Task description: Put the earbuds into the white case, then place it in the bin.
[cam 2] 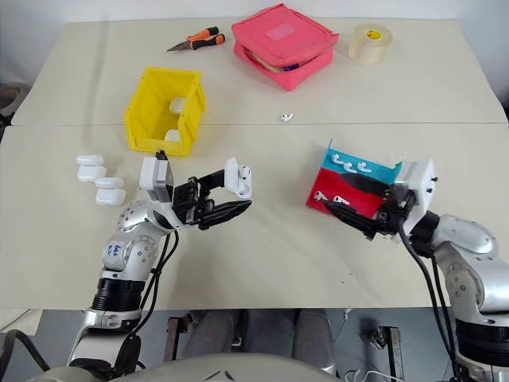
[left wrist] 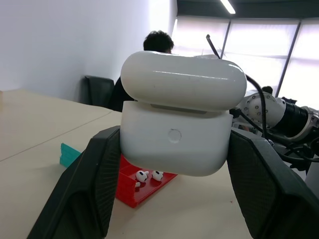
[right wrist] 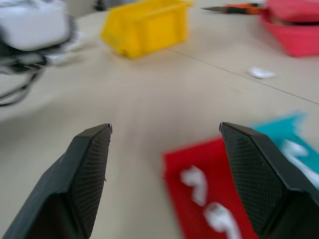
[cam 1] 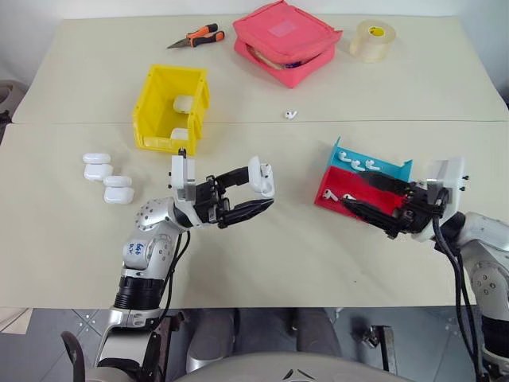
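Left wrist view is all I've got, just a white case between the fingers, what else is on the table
Observer: In the head views the left gripper holds that white case above the table, near the yellow bin.
Operator: Anything in the bin?
Observer: Two white cases already lie inside it.
Operator: Any more cases waiting?
Observer: Two spare cases sit in a cluster on the left side of the table.
Operator: And the right arm?
Observer: The right gripper is open over the red and blue tray, where earbuds lie.

White case [cam 1: 262, 177] in left pincer [cam 1: 253, 193] above table [cam 1: 262, 255]
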Controlling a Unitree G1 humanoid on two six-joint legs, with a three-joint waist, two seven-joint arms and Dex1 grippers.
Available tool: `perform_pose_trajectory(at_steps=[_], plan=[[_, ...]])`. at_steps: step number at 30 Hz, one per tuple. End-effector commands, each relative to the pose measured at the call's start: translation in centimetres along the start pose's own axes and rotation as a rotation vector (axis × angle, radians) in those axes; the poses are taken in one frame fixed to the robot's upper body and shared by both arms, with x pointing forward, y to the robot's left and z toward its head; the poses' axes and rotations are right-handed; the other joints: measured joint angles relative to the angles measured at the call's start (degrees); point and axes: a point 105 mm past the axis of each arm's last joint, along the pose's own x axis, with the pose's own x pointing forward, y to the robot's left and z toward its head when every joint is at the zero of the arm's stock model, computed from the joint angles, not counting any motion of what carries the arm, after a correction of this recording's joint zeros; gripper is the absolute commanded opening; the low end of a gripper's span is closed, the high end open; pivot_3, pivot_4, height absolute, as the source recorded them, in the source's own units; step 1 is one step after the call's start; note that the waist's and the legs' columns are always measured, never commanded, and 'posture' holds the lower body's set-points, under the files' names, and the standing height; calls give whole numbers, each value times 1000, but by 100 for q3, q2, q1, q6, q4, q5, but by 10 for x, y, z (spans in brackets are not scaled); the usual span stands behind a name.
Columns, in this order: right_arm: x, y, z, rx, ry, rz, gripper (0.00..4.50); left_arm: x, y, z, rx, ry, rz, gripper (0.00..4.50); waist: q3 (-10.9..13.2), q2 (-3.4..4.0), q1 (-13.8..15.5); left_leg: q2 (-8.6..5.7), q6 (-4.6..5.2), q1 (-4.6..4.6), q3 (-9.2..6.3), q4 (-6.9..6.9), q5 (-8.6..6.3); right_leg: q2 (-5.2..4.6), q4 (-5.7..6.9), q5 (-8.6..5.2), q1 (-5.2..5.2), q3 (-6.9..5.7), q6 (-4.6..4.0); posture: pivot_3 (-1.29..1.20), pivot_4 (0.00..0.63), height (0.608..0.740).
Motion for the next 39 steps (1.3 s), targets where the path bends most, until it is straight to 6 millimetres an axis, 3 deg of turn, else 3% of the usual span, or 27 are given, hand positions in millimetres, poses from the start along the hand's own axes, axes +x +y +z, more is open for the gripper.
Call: perform_pose_trajectory(at_steps=[1, 2, 5, 12, 16, 24, 34, 39], plan=[[-19, -10, 4, -67, 20, -46, 4143, 1, -4, 10, 39, -37, -21, 2807, 0, 0, -7, -1, 0, 1, 1, 0, 0, 0, 1, 0, 0, 1, 0, 0, 150, 740], [-27, -14, -1, -89, 56, -72, 4480, 0, -4, 10, 43, -37, -20, 2807, 0, 0, -8, 0, 0, 1, 2, 0, 0, 0, 0, 0, 0, 1, 0, 0, 150, 740], [-40, -21, -5, -132, 102, -125, 4480, -1, -4, 10, 49, -35, -15, 2807, 0, 0, -2, 0, 0, 1, 2, -2, 0, 0, -1, 0, 0, 0, 0, 0, 150, 740], [-39, -37, 3, -211, 156, -123, 4480, 1, -5, 9, 57, -38, -16, 2807, 0, 1, -22, 4, -1, 8, 11, 0, 1, 3, 1, 1, 2, 8, 2, 0, 150, 740], [-28, -58, 3, -282, 367, -92, 4480, 4, -6, 7, 60, -41, -22, 2807, 0, 2, -27, 3, 0, 8, 15, 2, 1, 2, 0, 1, 1, 14, 2, 0, 150, 740], [12, -110, 12, -425, 585, -92, 4480, 12, -7, 3, 57, -59, -37, 2807, 0, 2, -45, 5, -1, 3, 14, 0, 1, 4, -5, 1, -3, 13, 2, 0, 150, 740], [48, -119, 0, -576, 681, 79, 4480, 16, -8, 3, 72, -82, -25, 2807, 1, 2, -64, 5, -1, -7, 5, -6, 1, 1, -16, 1, -5, -3, 3, 0, 150, 740], [51, -116, -15, -553, 714, 145, 4480, 14, -8, 4, 83, -81, -11, 2807, 1, 2, -136, 6, -2, -7, 4, -5, 1, 1, -15, 1, -5, -4, 3, 0, 150, 740]])
